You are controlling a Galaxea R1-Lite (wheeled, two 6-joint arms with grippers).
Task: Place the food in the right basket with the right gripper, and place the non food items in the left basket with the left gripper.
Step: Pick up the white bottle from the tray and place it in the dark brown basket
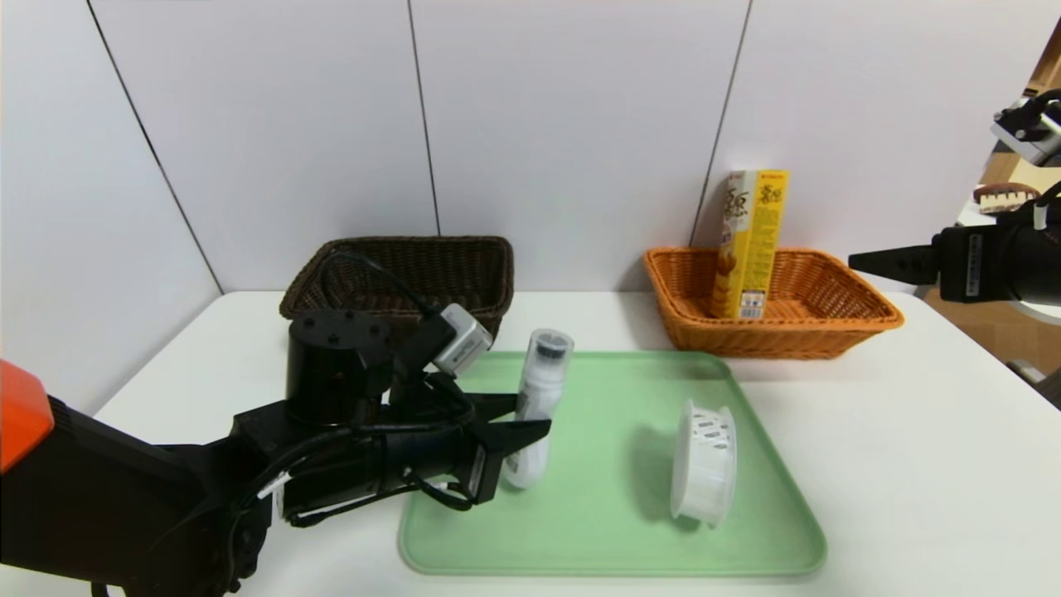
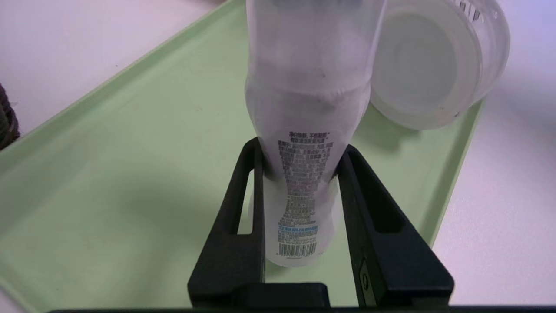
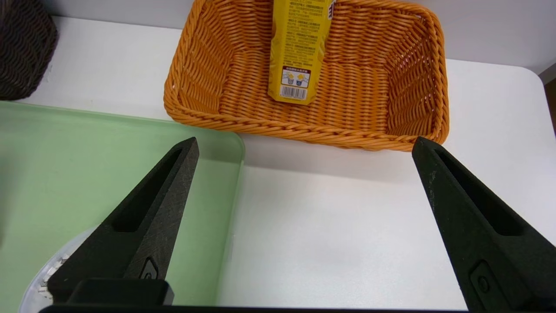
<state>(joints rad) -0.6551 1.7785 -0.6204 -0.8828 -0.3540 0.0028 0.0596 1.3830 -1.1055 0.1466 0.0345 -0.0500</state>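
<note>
Btw the L gripper's fingers [image 2: 256, 174], closed on its waist, is the white bottle [image 1: 539, 398], long axis near upright, cap end up, over the green tray [image 1: 613, 560]. Dark basket [image 1: 398, 313] lies behind the fingers, L arm nearer; room above looks OK. R gripper [image 3: 306, 143] idle by the orange basket [image 1: 763, 340], fingers wide, nothing held.

Apparently two baskets [image 1: 771, 344] [image 1: 398, 313], one tray [image 1: 613, 560]
</note>
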